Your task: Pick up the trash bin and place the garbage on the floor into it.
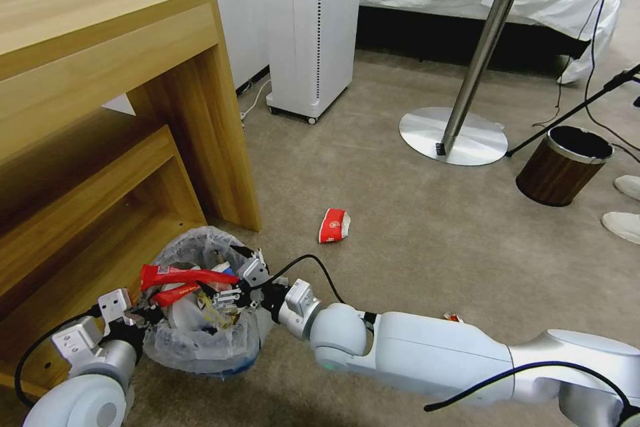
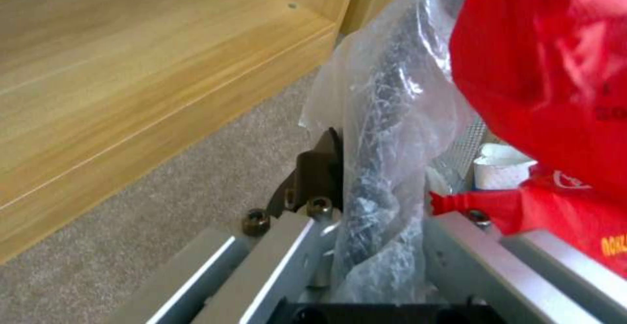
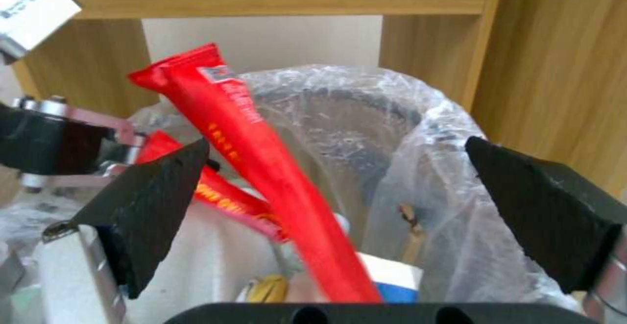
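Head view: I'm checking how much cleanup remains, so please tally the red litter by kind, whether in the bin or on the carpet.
Long red plastic wrappers, sticking out of the small round bag-lined trash bin: 2
Crushed red-and-white paper cup, lying on the beige carpet: 1
Small red-and-white scrap, on the carpet: 1
Total: 4

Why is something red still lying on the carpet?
A squashed red-white paper cup lies alone on the floor, away from the trash bin, which is crammed; long red wrappers poke above its rim.
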